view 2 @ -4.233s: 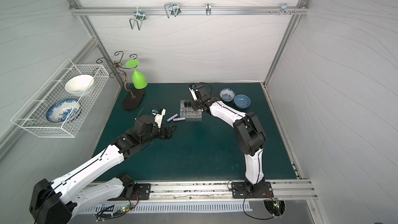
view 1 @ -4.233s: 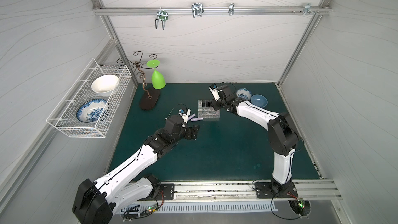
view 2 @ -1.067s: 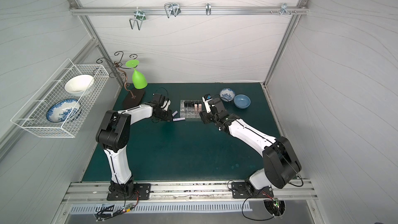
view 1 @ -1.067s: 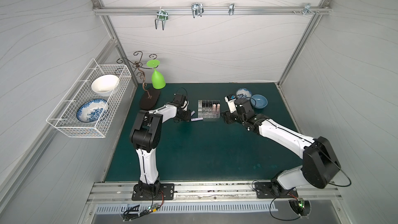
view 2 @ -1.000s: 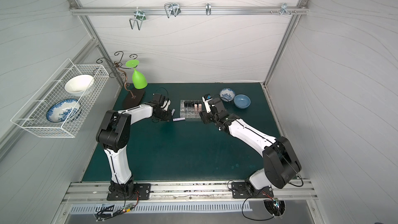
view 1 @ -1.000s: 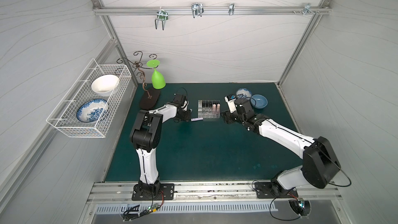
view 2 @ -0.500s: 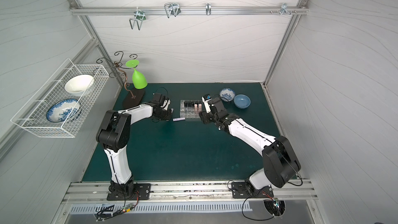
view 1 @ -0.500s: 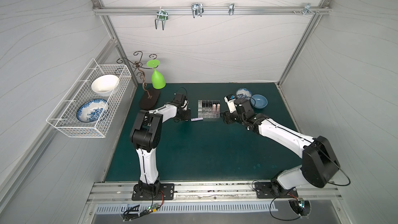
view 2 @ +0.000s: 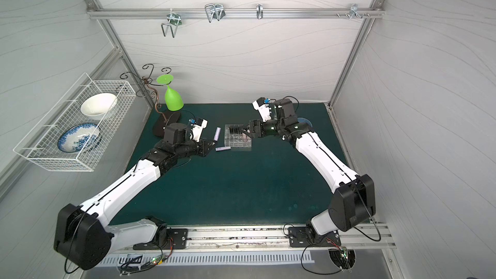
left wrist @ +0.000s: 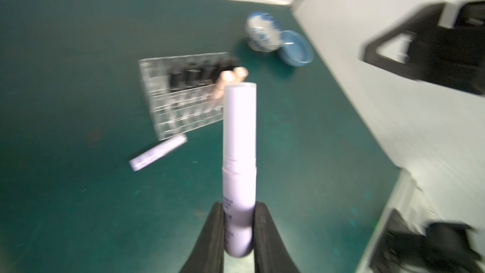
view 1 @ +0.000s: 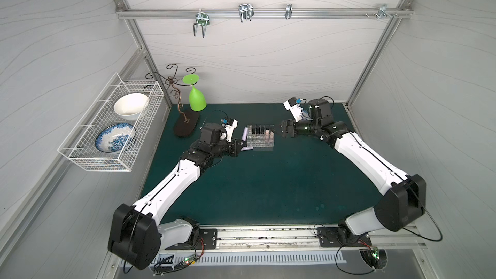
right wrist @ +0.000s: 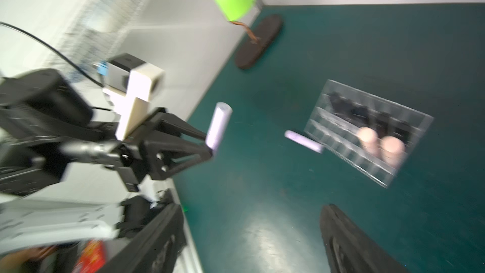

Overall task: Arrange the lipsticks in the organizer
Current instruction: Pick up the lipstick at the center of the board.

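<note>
Right now my left gripper (left wrist: pixel 238 235) is clamped on a lilac lipstick (left wrist: pixel 239 153). Its two fingers (left wrist: pixel 210 240) pinch the tube's lower end, so most of the length stands free past the tips. In both top views that tube is held roughly upright, off the green mat (view 1: pixel 268 183), just beside the left edge of the organizer (view 1: pixel 261 148).

A second lilac lipstick (left wrist: pixel 157 152) lies flat on the mat against the organizer's near left corner, apart from both grippers. Inside the organizer I see black lipsticks (view 1: pixel 257 130) standing in the back row and two pink lipsticks (view 1: pixel 269 135) at its right end.

My right gripper (right wrist: pixel 250 208) is spread wide with nothing between its fingers (right wrist: pixel 349 240). It sits just beside the organizer's right side, level with the pink tubes. I cannot tell whether a fingertip touches the box.
</note>
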`<state>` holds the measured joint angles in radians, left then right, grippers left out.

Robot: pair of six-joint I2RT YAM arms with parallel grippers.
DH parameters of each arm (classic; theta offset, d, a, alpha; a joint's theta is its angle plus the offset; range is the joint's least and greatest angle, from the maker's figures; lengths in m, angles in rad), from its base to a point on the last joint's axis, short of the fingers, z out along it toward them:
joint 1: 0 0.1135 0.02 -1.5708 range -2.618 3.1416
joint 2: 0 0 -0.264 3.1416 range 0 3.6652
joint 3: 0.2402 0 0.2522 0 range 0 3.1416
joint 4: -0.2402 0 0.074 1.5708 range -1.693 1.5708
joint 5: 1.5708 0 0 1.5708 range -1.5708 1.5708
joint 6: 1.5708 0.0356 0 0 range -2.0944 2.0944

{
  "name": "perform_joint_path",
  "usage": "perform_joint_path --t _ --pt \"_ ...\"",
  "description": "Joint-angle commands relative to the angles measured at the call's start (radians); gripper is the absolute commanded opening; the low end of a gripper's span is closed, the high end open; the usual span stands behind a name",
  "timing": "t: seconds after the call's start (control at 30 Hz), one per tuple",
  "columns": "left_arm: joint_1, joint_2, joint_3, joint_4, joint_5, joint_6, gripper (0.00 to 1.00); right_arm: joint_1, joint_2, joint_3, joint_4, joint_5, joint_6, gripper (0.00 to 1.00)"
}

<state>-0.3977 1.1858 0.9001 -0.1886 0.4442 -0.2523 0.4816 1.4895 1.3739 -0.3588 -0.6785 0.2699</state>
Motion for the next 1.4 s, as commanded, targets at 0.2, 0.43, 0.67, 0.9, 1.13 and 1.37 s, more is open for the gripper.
perform_joint_path --t 0.2,0.43,0.67,0.9,1.13,1.37 --pt "-0.096 -0.064 0.011 0.053 0.180 -0.039 0.16 0.032 0.136 0.155 -0.161 -0.274 -0.018 0.78" --pt "-0.112 -0.091 0.043 -0.011 0.166 -0.015 0.16 0.071 0.171 0.180 -0.193 -0.300 -0.041 0.65" --pt "-0.113 -0.096 0.045 -0.009 0.174 -0.015 0.16 0.075 0.185 0.184 -0.166 -0.371 -0.016 0.48" --pt "-0.113 -0.103 0.045 -0.006 0.179 -0.021 0.16 0.082 0.200 0.185 -0.154 -0.407 -0.004 0.38" --pt "-0.113 -0.097 0.043 -0.011 0.172 -0.015 0.16 0.094 0.215 0.190 -0.171 -0.405 -0.014 0.36" --pt "-0.113 -0.103 0.041 -0.015 0.163 -0.011 0.19 0.095 0.217 0.191 -0.183 -0.382 -0.024 0.24"
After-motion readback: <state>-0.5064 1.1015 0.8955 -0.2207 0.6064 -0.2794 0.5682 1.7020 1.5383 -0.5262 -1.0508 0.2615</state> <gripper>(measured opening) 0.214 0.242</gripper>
